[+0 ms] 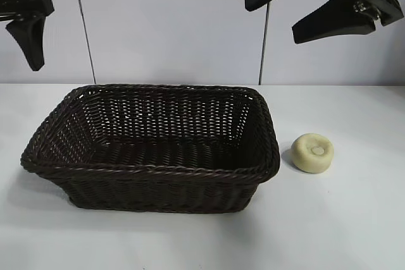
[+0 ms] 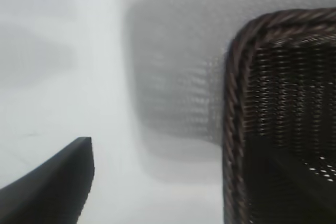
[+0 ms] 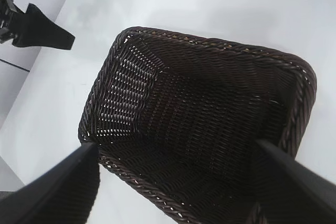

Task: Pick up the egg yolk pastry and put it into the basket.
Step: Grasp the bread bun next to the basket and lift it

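A: Start nearest the camera. Where's the pastry (image 1: 312, 152)?

B: On the table (image 1: 354, 219), just beside the basket's (image 1: 152, 172) right end, apart from the rim and not touching it. It sits flat, dimple up. It's round, so there's no long axis to line the jaws up with; any approach from above should do.

A: And the basket?

B: Mid-table, long side facing the camera, nothing in it as far as the exterior and right wrist views show.

A: Now the arms, farther back.

B: The right gripper (image 1: 316, 1) hangs high above the basket's right end, jaws spread wide, holding nothing. The pastry lies below it and a little toward the camera and to the right. Its wrist view looks down into the basket; the pastry isn't in that view.

A: The left one?

B: The left gripper (image 1: 28, 39) is up at the far left, beyond the basket's left end, wide apart too and empty, well away from the pastry.

A: So which arm?

B: The right is clearly nearer; I'd judge the pick falls to it, dropping down and outward past the rim.
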Tool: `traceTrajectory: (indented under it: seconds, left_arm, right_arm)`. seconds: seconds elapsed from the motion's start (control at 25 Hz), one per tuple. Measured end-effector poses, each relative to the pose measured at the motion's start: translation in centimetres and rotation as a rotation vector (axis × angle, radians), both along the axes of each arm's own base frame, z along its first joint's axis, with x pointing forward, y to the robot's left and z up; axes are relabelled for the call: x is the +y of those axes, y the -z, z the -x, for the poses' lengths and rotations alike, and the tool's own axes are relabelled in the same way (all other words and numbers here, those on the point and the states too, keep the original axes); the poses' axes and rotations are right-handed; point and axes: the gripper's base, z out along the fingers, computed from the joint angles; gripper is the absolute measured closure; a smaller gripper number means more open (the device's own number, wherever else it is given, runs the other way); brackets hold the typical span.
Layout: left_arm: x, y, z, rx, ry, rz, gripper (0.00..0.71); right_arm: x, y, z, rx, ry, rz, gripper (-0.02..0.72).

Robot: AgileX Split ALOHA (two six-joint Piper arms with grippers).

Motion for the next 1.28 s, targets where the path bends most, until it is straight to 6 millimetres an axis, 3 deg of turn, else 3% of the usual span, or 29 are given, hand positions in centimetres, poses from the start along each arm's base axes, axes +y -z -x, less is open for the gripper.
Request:
traceTrajectory:
  seconds: [0.28,0.44,0.64,0.8,1.0,1.28]
  left_arm:
    - [4.7,0.0,0.1,0.033,-0.114,-0.011,0.142]
    - [5.1,-0.8,0.5,0.019,-0.116,-0.019,0.142]
    - [5.1,-4.0,2.5,-0.06,-0.112,-0.023,0.142]
    - [5.0,-6.2,5.9,-0.105,-0.111,-0.029,0.142]
    - [4.8,-7.4,12.3,-0.129,-0.108,-0.041,0.142]
    - [4.7,-5.8,22.1,-0.155,-0.105,-0.068,0.142]
  right_arm:
    - [0.0,0.0,0.0,0.0,0.0,0.0,0.136]
    - [0.0,0.0,0.0,0.0,0.0,0.0,0.136]
    - [0.0,0.0,0.0,0.0,0.0,0.0,0.136]
    - [0.0,0.0,0.0,0.0,0.0,0.0,0.136]
    - [0.0,0.0,0.0,0.004,-0.005,0.0,0.136]
    - [0.0,0.0,0.1,0.006,-0.007,-0.001,0.136]
